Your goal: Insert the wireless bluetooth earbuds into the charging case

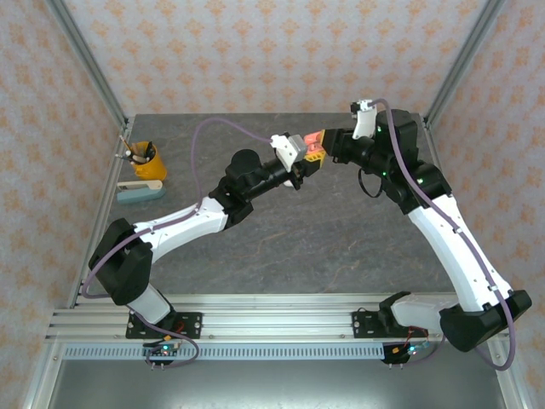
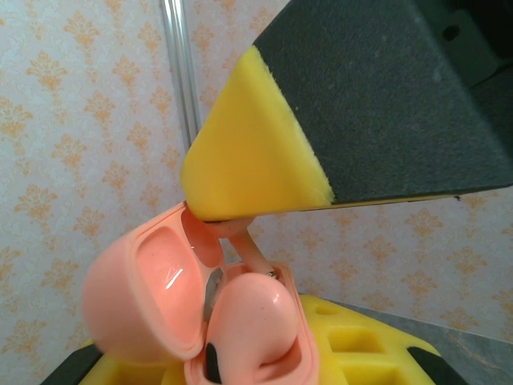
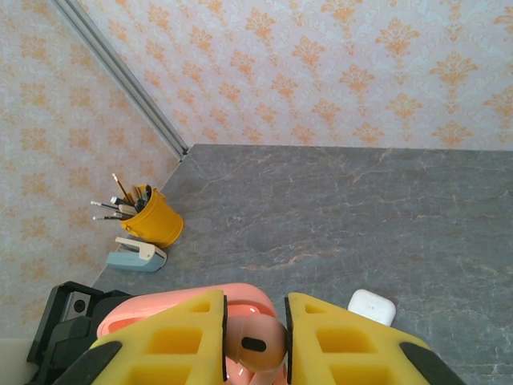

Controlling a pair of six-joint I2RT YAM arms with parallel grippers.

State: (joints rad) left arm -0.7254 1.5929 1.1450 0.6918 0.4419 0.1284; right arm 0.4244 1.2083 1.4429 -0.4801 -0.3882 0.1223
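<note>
So, both arms met above the back middle of the grey stone-patterned surface [image 3: 337, 208]. The left pincer [image 2: 232, 357] was clamped on an open coral-pink glossy plastic charging case [image 2: 144, 297]. Its lid swung out to the left in the left wrist view, with yellow foam fingers [image 2: 365, 345] on either side of the case body. The right pincer [image 3: 254, 309] was closed on a small coral-pink stemmed plastic earbud [image 3: 252, 346]. The earbud's rounded head, with a black oval mark, sat at the mouth of the case. In the left wrist view its thin stem ran up under the yellow pad of a right finger [image 2: 256, 152]. Could not tell whether the earbud was fully seated. Case and earbud were off the surface, held between the two pincers. A white rounded plastic charging case [image 3: 371, 306] lay closed on the surface below. A yellow cup of pens [image 3: 156, 223] stood by the left wall, with a pale blue stapler [image 3: 136, 255] just beside it.
</note>
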